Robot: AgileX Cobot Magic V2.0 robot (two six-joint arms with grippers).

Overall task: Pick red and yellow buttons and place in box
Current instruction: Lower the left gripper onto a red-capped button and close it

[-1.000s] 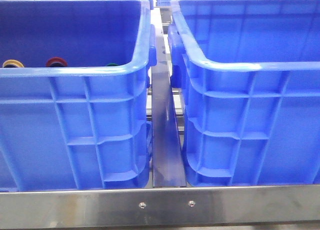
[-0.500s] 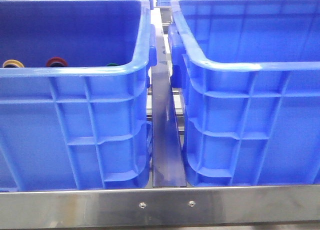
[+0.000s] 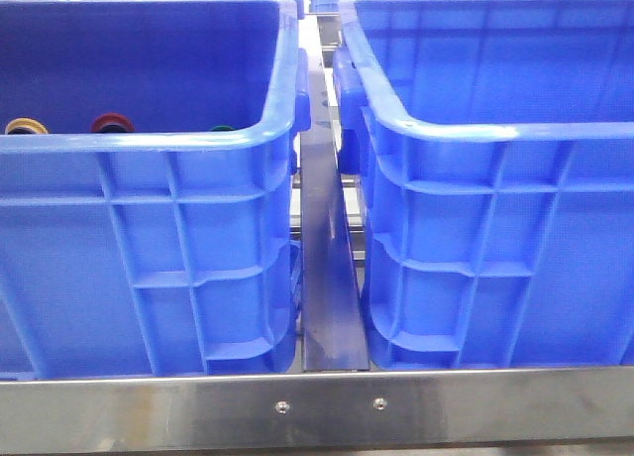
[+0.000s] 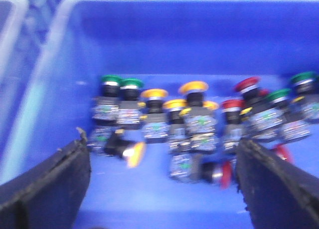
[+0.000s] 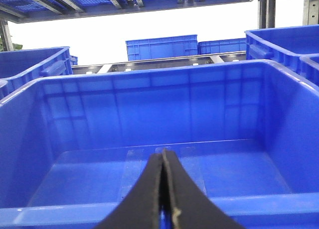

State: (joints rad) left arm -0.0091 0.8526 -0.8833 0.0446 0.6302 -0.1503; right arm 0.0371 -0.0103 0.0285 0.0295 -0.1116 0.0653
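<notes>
Honestly nothing has budged in the front view over the last second; both crates sit exactly where they were, so my read is we're in the hover-and-aim bit with no button lifted yet

Left crate (image 3: 149, 144) first: it's the source bin; from the front you only catch a yellow cap (image 3: 26, 126), a red cap (image 3: 112, 122) and a sliver of a green one (image 3: 222, 129) poking up over the near rim; the left wrist view shows the real pile, a messy row of push buttons along the floor toward the far wall, greens on both ends, yellows like this one (image 4: 193, 86) in the middle, reds such as this one (image 4: 247, 83) toward one side, a couple tipped over; picture is blurry so I can't count them properly

The left gripper (image 4: 162, 181) is above that crate with its fingers (image 4: 47, 181) spread wide, nothing between them, the buttons sitting just beyond the tips

Then the metal strip (image 3: 327, 278) between the crates, and the steel rail (image 3: 317, 406) along the near edge

Right side: the box (image 3: 495, 134) looks bare inside from the right wrist view, no buttons on its floor; the right gripper (image 5: 163, 189) is pressed together, holding nothing, parked at the near rim

So zero delivered so far by my guess; the clutter means the left fingers could easily nudge a green neighbour
</notes>
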